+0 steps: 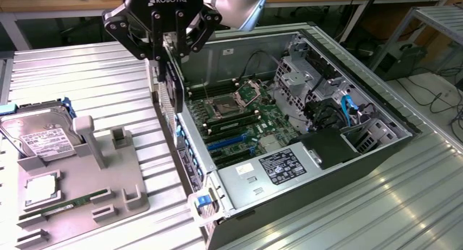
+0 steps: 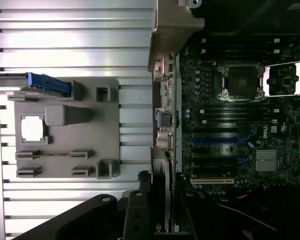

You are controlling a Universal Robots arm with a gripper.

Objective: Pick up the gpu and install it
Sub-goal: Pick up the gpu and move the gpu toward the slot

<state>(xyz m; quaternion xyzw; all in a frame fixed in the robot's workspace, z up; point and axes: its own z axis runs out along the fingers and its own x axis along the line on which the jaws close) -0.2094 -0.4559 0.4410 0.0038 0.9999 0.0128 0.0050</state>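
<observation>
The gpu (image 1: 171,93) is a thin dark card with a silver bracket. It hangs upright, edge down, from my gripper (image 1: 171,50), which is shut on its top edge. The card sits over the open computer case's (image 1: 376,106) wall on the exterior view's left, just above the motherboard (image 1: 242,117). In the wrist view the gpu (image 2: 163,170) appears edge-on between my gripper's (image 2: 160,202) black fingers, alongside the case's rear wall. The blue expansion slots (image 1: 227,142) lie a little further along the board, also seen as blue expansion slots (image 2: 215,140) in the wrist view.
A grey parts fixture (image 1: 108,177) on the ribbed metal table holds a hard drive (image 1: 40,133), a CPU (image 1: 41,187) and a green RAM stick (image 1: 65,204). Inside the case are an open CPU socket (image 1: 220,104), drive cages (image 1: 304,76) and a power supply (image 1: 285,166).
</observation>
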